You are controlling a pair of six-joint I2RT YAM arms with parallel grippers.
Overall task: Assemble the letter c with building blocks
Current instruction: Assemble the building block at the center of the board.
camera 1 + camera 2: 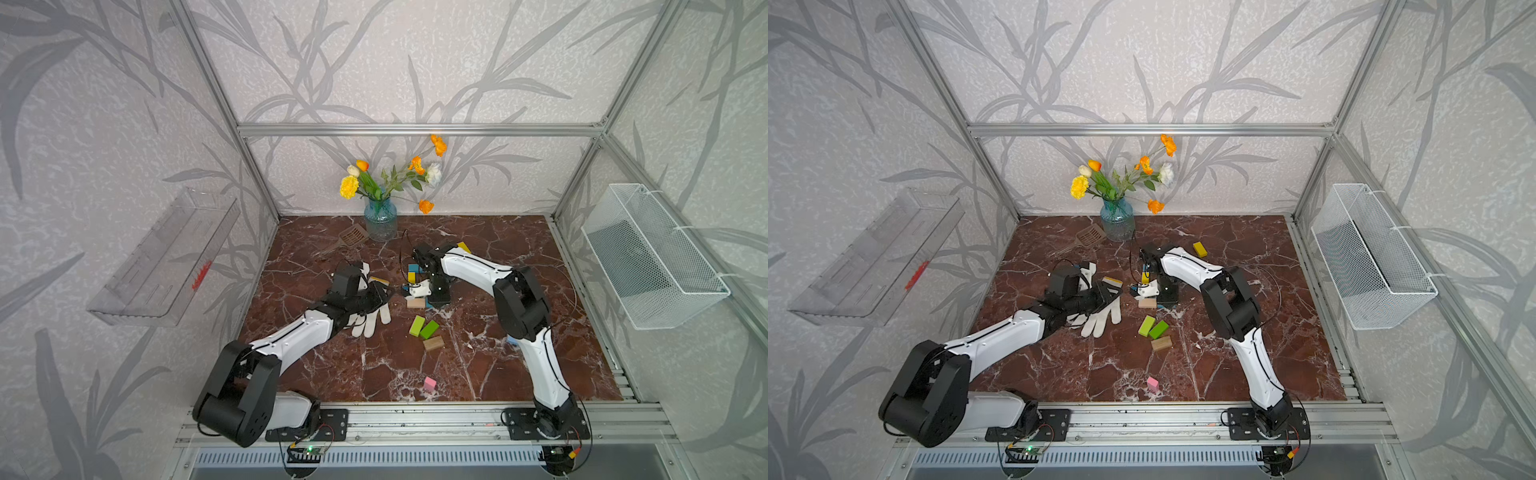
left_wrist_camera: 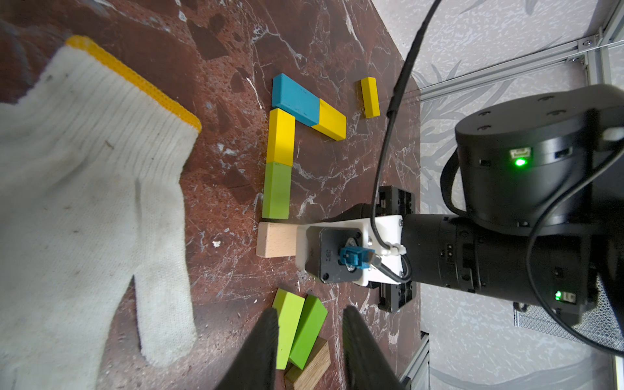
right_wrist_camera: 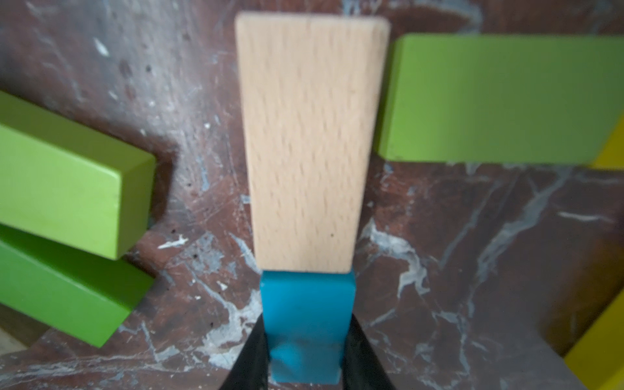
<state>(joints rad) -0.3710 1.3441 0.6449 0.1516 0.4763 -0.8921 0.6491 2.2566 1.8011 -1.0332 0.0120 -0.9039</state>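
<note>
Blue block [image 3: 307, 324], clamped in my right fingers [image 3: 251, 366], butts the end of the plain wood block [image 3: 310, 141] on the table [image 3: 472, 270]; I should press it flush and straight before releasing. My left fingers [image 2: 256, 351] stand apart, empty.

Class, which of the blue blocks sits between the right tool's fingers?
The blue block butted end-to-end against the plain wooden block; the other blue block adjoins a yellow block.

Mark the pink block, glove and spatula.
pink block [image 1: 430, 384]: in a top view, upper face.
glove [image 2: 84, 189]: left wrist view, palm.
spatula [image 1: 354, 235]: in a top view, slotted blade.
</note>
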